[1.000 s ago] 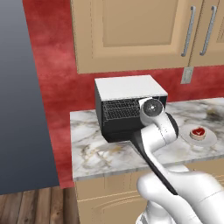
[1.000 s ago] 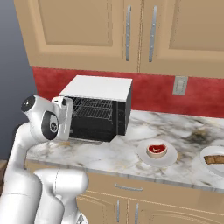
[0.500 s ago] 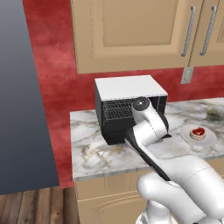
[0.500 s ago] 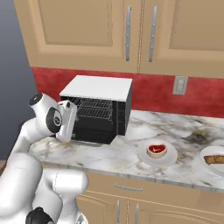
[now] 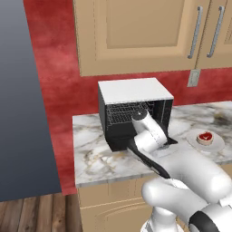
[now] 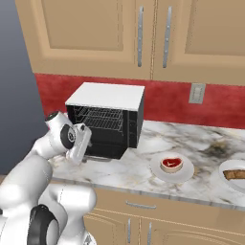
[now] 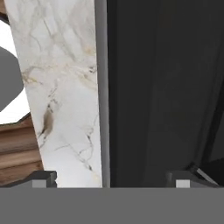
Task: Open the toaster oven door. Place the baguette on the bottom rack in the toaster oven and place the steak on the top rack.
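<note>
My two-finger gripper [image 7: 109, 179] hangs with its jaws spread wide and nothing between them, straddling the thin grey bar handle [image 7: 102, 87] of the flat black toaster oven door [image 7: 157, 87], which lies folded down just past my fingertips [image 7: 43, 177]. Beyond it stands the black box-shaped toaster oven [image 6: 106, 119], wire shelves showing. Off to my right, apart, the reddish-pink steak [image 6: 172, 163] sits on a white round plate [image 6: 186, 173].

A white-veined marble worktop [image 6: 206, 167] runs beneath tan wall cabinets [image 6: 143, 33] with steel bar handles [image 6: 140, 36], a red wall [image 5: 59, 68] behind carrying an outlet [image 6: 196, 93]; wood floor [image 5: 36, 213] lies below.
</note>
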